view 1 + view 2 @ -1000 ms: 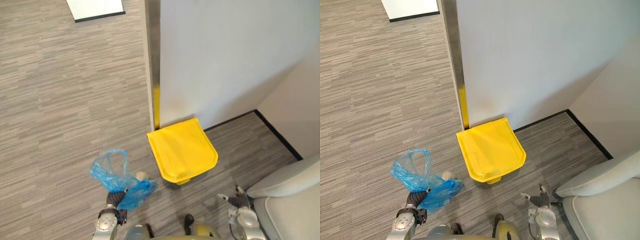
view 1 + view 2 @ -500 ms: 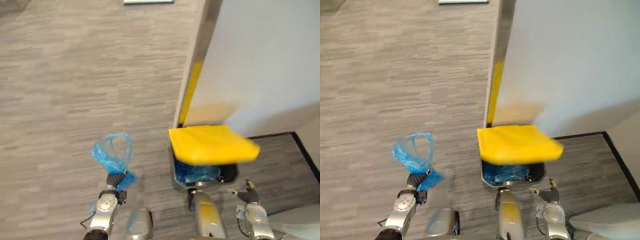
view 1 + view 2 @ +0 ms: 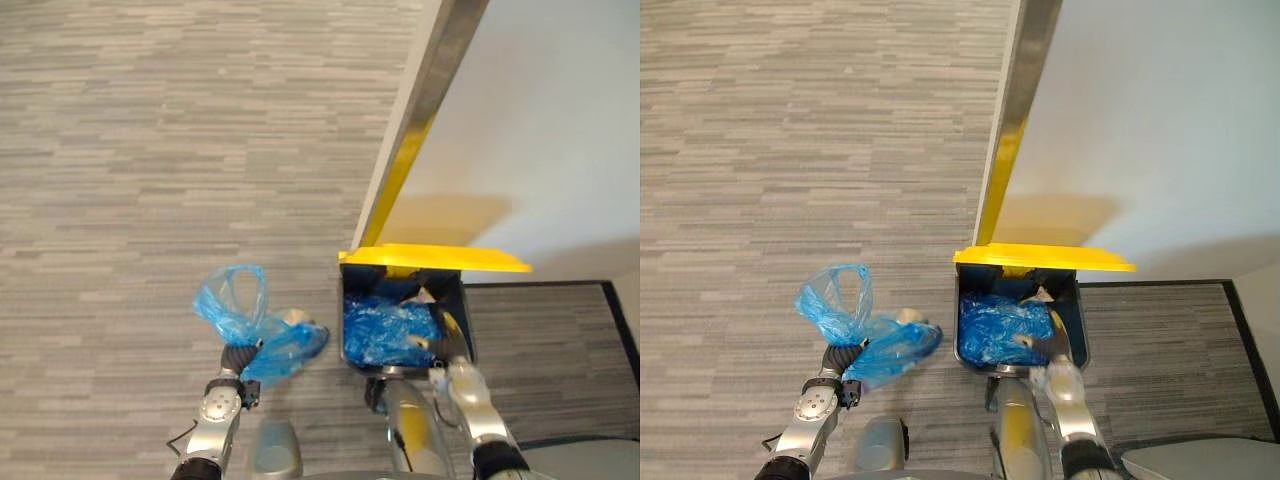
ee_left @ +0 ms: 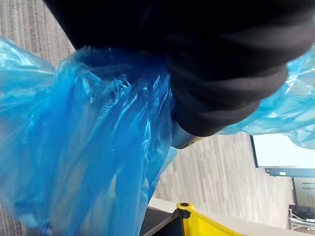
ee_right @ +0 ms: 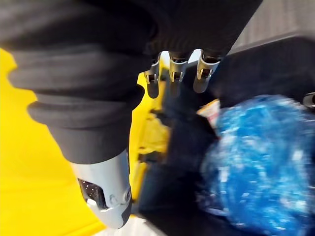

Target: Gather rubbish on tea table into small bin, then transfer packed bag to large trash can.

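Your silver-grey arms (image 3: 213,430) end in dark ribbed covers (image 5: 74,64); the right hand (image 5: 171,73) shows silver fingers (image 5: 204,73) with dark tips, the left hand (image 3: 238,360) looks black.

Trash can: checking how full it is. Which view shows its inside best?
Left eye view: the open trash can shows whole, blue plastic inside. Right wrist view shows part, close; left wrist view just a corner.
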Robot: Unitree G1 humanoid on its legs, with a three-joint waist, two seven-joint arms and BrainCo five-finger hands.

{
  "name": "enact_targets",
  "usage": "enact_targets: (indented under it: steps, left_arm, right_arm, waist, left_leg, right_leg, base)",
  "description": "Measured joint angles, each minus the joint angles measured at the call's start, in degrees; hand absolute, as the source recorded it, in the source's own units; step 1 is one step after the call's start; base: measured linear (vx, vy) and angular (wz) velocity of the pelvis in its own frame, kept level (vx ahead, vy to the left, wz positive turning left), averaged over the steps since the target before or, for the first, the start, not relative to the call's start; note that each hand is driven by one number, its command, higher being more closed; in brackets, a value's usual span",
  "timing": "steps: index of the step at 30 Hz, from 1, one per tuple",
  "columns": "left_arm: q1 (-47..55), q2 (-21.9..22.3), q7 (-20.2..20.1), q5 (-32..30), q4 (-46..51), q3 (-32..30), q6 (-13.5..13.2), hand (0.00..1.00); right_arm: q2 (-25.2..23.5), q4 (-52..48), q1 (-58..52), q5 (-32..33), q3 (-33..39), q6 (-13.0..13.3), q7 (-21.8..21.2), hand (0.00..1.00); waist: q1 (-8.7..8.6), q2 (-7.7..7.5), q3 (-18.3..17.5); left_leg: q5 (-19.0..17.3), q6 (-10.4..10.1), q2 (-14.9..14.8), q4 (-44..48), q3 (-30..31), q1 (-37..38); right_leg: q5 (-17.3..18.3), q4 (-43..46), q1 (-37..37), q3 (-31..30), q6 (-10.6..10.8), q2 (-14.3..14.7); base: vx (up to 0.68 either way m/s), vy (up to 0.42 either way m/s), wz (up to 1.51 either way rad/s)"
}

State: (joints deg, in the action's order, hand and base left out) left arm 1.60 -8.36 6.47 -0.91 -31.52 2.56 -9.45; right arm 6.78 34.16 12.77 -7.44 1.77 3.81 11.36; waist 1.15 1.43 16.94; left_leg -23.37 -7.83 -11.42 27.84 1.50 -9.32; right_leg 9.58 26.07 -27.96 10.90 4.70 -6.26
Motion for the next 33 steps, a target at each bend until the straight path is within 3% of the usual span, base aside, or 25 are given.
enact_targets:
  steps: [3, 8, 13, 16, 21, 27, 30, 33]
  left_arm:
    - [-0.7, 0.0, 0.0, 0.3, 2.3, 4.1, -0.2, 1.0]
    - [-1.6, 0.1, 0.4, 2.7, 5.4, 7.7, -2.2, 1.0]
    - [-6.1, 0.3, 1.4, 7.2, 11.7, 14.2, -2.8, 1.0]
    - [-10.5, 0.7, 1.2, 9.2, 15.6, 21.5, -4.2, 1.0]
    - [-21.9, 5.7, 1.0, 9.4, 17.8, 31.4, -5.5, 1.0]
    - [-30.7, 7.6, 2.7, 8.8, 12.4, 30.8, -6.1, 1.0]
    - [-34.3, 8.0, 4.4, 5.2, 1.3, 28.0, -5.7, 1.0]
    - [-38.6, 7.7, 6.3, -0.9, -11.2, 21.5, -3.2, 1.0]
  right_arm:
    - [4.1, 3.9, 13.7, 0.0, -0.9, -0.4, 1.4, 0.0]
    - [10.5, 8.8, 26.3, 0.1, -4.5, -0.8, 2.9, 0.0]
    - [10.6, 9.8, 30.4, 3.4, -5.1, -0.7, 3.5, 0.0]
    - [10.6, 10.7, 33.1, 5.3, -5.2, -0.7, 3.6, 0.0]
    - [10.6, 12.0, 38.5, 5.4, -7.4, -1.0, 3.6, 0.0]
    - [10.8, 12.0, 41.9, 5.6, -9.7, -1.0, 3.5, 0.0]
    - [12.2, 11.9, 43.4, 5.6, -11.3, -1.0, 3.4, 0.0]
    - [13.7, 11.3, 46.6, 5.6, -11.5, -0.8, 3.3, 0.0]
  waist:
    - [0.98, 0.05, 0.0]
    - [1.37, 0.45, 0.3]
    - [1.32, 2.06, 1.6]
    - [1.01, 3.35, 2.6]
    - [-1.49, 3.66, 5.5]
    - [-3.52, 3.72, 8.0]
    - [-3.77, 3.65, 8.6]
    - [-4.32, 3.06, 9.7]
  left_leg:
    - [2.4, -1.4, 0.1, -0.6, 0.6, -3.0]
    - [2.9, -2.0, -0.9, -1.5, 0.7, -3.4]
    - [2.9, -2.2, -1.5, -1.3, 0.2, -5.0]
    - [3.1, -2.4, -1.8, -1.0, 0.2, -5.0]
    - [3.4, -2.9, -1.7, -0.8, 0.1, -4.9]
    - [3.5, -3.1, -1.7, -0.5, -0.3, -4.8]
    - [3.5, -3.1, -1.6, -0.2, -0.4, -6.1]
    - [3.5, -3.2, -1.6, 0.5, -0.4, -9.2]
  right_leg:
    - [-0.7, 0.2, -2.3, 1.1, -1.0, 0.0]
    - [-1.5, -0.5, -2.8, 1.5, -1.9, 0.6]
    - [-3.5, -3.7, -3.1, 1.3, -1.3, 1.7]
    - [-3.7, -3.8, -3.1, 1.3, -1.6, 2.1]
    - [-3.9, -3.2, -3.3, 1.1, -2.0, 2.0]
    - [-4.0, -2.4, -3.7, 0.7, -2.1, 1.9]
    - [-4.1, -2.3, -5.1, 0.4, -2.3, 1.9]
    - [-4.5, -2.4, -7.9, 0.4, -2.7, 2.1]
  base:
    - [-0.01, -0.083, 0.17]
    - [-0.03, -0.071, 0.01]
    - [-0.07, -0.035, -0.07]
    - [-0.01, -0.016, -0.03]
    - [0.01, 0.002, -0.01]
    - [0.02, 0.0, -0.02]
    - [0.0, -0.016, -0.04]
    - [-0.02, -0.046, -0.03]
